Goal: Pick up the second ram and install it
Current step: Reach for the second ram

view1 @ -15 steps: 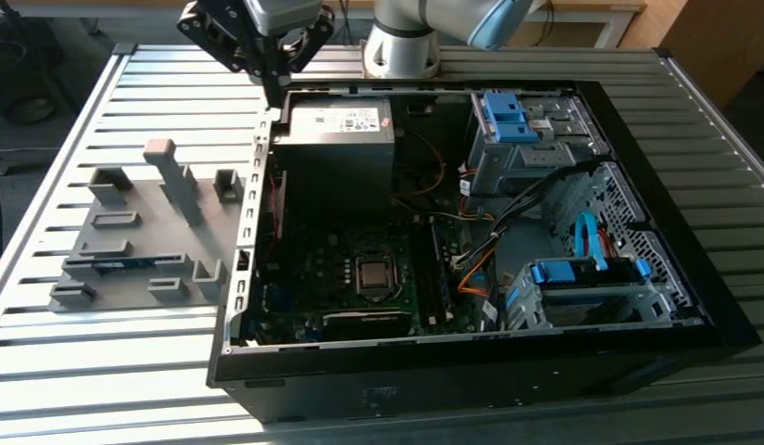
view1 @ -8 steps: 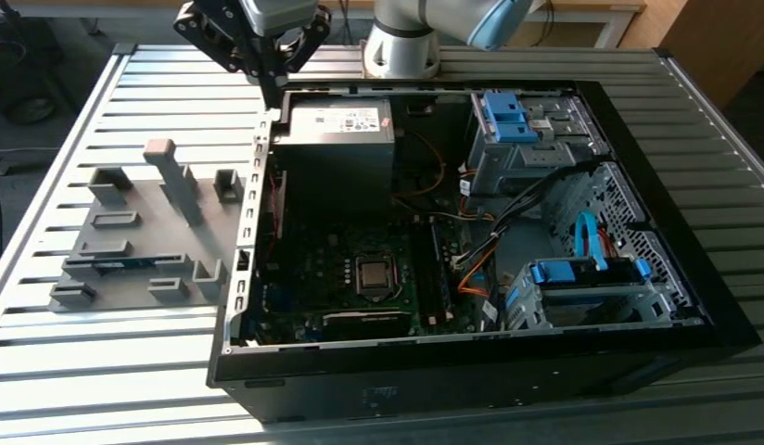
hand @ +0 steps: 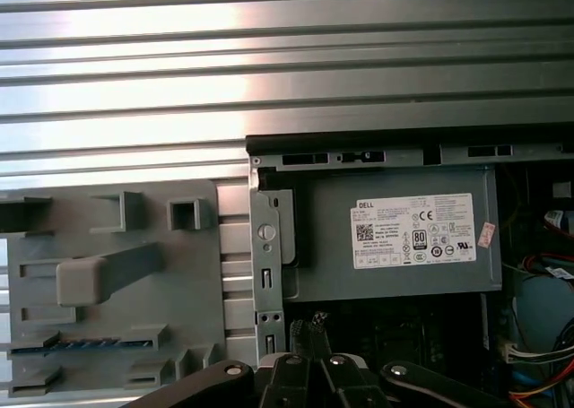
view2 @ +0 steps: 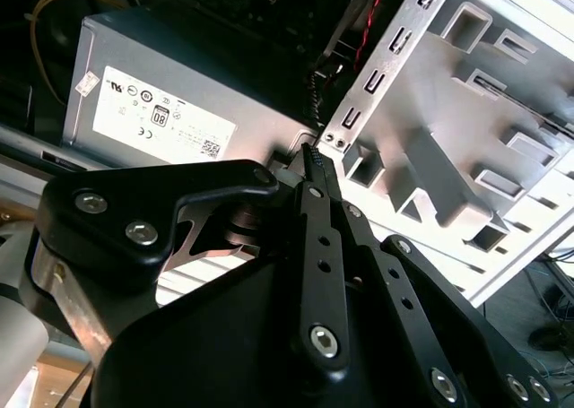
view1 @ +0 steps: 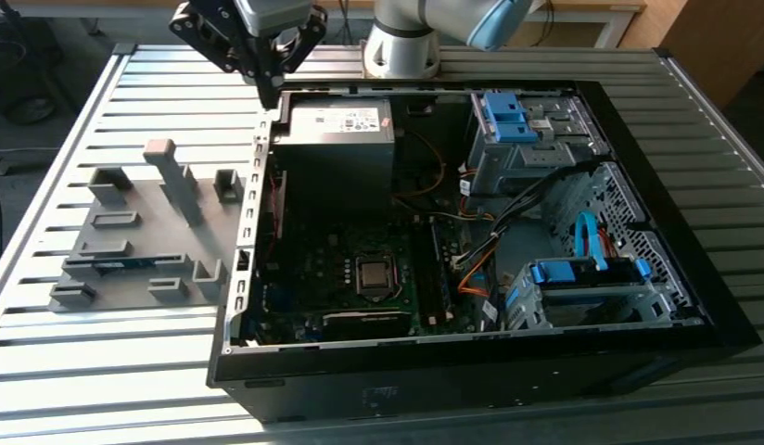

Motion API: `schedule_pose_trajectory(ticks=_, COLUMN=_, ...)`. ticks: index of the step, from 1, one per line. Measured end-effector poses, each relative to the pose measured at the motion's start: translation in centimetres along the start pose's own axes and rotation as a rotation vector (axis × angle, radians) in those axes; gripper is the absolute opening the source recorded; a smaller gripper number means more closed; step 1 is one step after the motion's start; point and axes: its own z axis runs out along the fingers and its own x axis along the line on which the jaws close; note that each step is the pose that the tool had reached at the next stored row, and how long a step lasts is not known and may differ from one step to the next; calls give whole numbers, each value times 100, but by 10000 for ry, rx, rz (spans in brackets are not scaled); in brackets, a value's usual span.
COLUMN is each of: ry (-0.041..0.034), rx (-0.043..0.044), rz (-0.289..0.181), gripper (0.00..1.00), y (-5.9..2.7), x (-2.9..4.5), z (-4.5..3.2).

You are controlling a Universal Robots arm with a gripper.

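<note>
The second ram (view1: 125,262) is a thin blue strip lying in a slot of the grey fixture (view1: 171,218), at the exterior view's left of the open computer case (view1: 630,306). In the first wrist view the ram (hand: 82,343) shows as a blue edge in the fixture (hand: 193,273). My gripper (view1: 270,95) hangs above the case's far corner by the power-supply box (view1: 338,120), well away from the ram. Its fingers (view2: 311,161) are pressed together and hold nothing. The closed gripper (hand: 308,329) sits over the case wall beside the power-supply box (hand: 395,238).
The case's metal wall (view1: 248,232) stands between the fixture and the motherboard (view1: 357,269). Drive bays with blue latches (view1: 512,116) and loose cables (view1: 530,199) fill the case's right. A slatted metal table (view1: 110,371) lies under everything. The arm's base (view1: 401,46) stands behind the case.
</note>
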Motion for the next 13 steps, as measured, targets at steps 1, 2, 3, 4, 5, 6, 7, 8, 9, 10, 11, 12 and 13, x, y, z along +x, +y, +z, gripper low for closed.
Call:
schedule_pose_trajectory(ticks=1, ry=0, rx=-1, rz=0, gripper=11, y=0, x=4, z=0)
schedule_pose_trajectory(ticks=2, ry=0, rx=-1, rz=0, gripper=11, y=-1, x=9, z=0)
schedule_pose_trajectory(ticks=3, ry=0, rx=-1, rz=0, gripper=11, y=-1, x=13, z=1)
schedule_pose_trajectory(ticks=4, ry=0, rx=0, rz=-1, gripper=11, y=-1, x=18, z=1)
schedule_pose_trajectory(ticks=5, ry=0, rx=-1, rz=0, gripper=11, y=-2, x=22, z=1)
schedule_pose_trajectory(ticks=6, ry=-1, rx=-1, rz=-1, gripper=11, y=-2, x=26, z=2)
schedule_pose_trajectory(ticks=7, ry=0, rx=0, rz=-1, gripper=11, y=-2, x=30, z=1)
schedule_pose_trajectory(ticks=8, ry=0, rx=0, rz=0, gripper=11, y=-3, x=35, z=1)
schedule_pose_trajectory(ticks=9, ry=0, rx=0, rz=0, gripper=11, y=-3, x=39, z=2)
schedule_pose_trajectory(ticks=10, ry=0, rx=0, rz=0, gripper=11, y=-3, x=44, z=2)
schedule_pose_trajectory(ticks=11, ry=0, rx=0, rz=0, gripper=11, y=-4, x=48, z=2)
schedule_pose_trajectory(ticks=12, ry=0, rx=0, rz=0, gripper=11, y=-4, x=53, z=2)
schedule_pose_trajectory(ticks=13, ry=0, rx=0, rz=0, gripper=11, y=-4, x=57, z=2)
